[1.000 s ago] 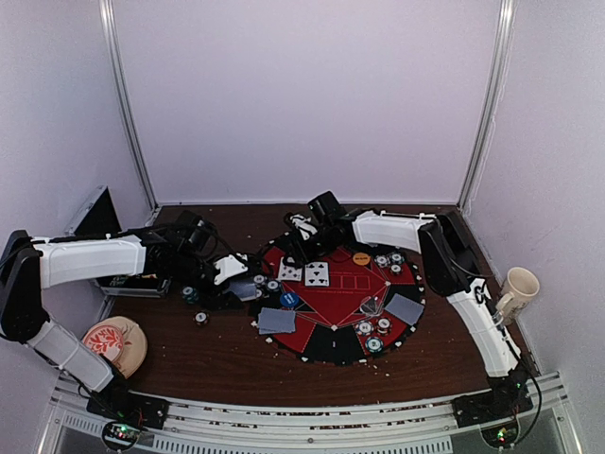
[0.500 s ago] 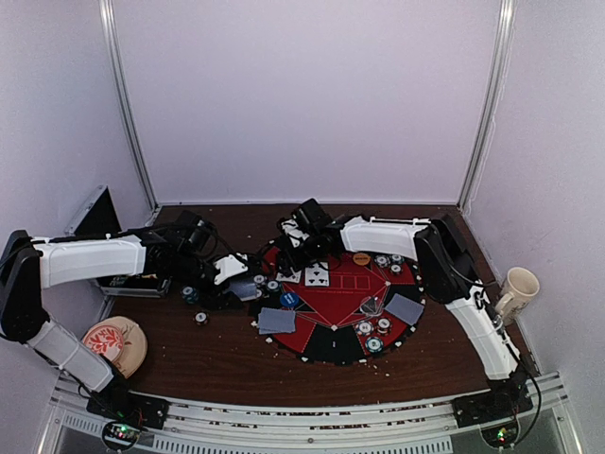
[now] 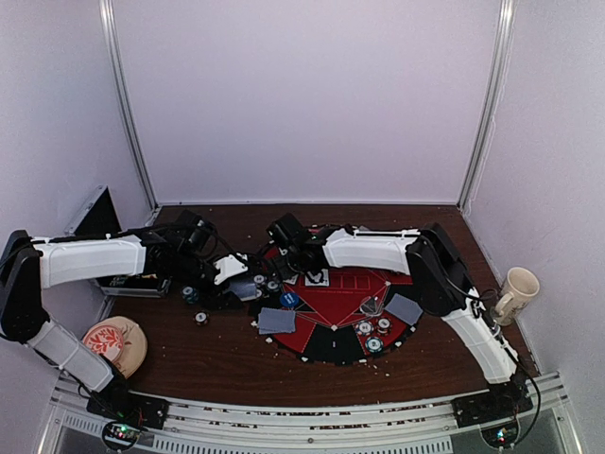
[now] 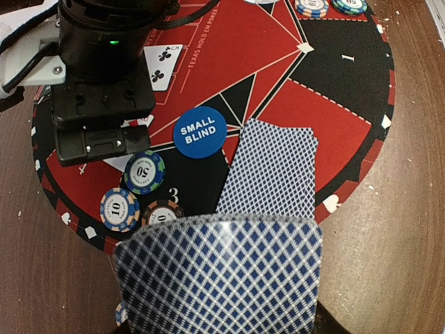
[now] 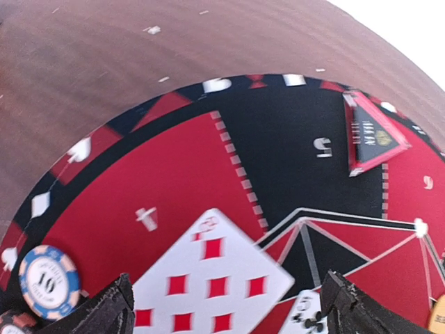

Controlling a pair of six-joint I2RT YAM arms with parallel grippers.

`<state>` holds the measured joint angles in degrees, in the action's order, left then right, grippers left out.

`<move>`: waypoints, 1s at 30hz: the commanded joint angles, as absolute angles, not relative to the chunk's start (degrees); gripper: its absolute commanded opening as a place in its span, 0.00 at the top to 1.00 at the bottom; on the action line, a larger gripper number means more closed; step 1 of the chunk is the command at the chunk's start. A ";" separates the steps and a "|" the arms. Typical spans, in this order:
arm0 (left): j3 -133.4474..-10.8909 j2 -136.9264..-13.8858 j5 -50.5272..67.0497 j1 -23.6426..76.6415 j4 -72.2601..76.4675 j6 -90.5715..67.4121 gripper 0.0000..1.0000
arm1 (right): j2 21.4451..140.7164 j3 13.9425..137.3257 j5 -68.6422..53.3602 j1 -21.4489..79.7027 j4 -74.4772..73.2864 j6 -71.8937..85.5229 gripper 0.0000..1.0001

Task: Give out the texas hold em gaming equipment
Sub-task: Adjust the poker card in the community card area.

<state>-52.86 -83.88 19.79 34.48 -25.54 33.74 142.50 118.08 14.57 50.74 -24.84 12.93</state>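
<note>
Card (image 4: 271, 170) face-down on mat (image 4: 334, 104); long axis toward held card (image 4: 219, 278)

Left arm (image 3: 90, 260): reached rightward, forearm low and near level.
Left gripper (image 3: 232, 272): closed partway on playing cards (image 4: 219, 278); its fingers were hidden behind them.
Right arm (image 3: 369, 251): bent sharply at the elbow, forearm reached leftward.
Right gripper (image 5: 226, 285): faced downward, fingers (image 5: 111, 306) spread wide, nothing between.
</note>
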 commanded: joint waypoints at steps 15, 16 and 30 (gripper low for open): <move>-52.72 -82.53 21.35 34.02 -23.74 33.57 0.46 | 146.49 125.54 21.82 51.41 -27.63 16.44 0.00; -52.72 -82.53 21.44 34.04 -23.76 33.57 0.46 | 146.82 125.63 21.91 51.48 -27.56 16.51 0.00; -52.66 -82.44 21.41 33.98 -23.67 33.66 0.46 | 149.67 127.30 27.13 52.03 -34.38 18.62 0.00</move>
<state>-52.86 -83.88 20.38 34.46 -25.54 33.74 148.44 126.91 23.14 51.75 -29.28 16.95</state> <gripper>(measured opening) 0.537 0.999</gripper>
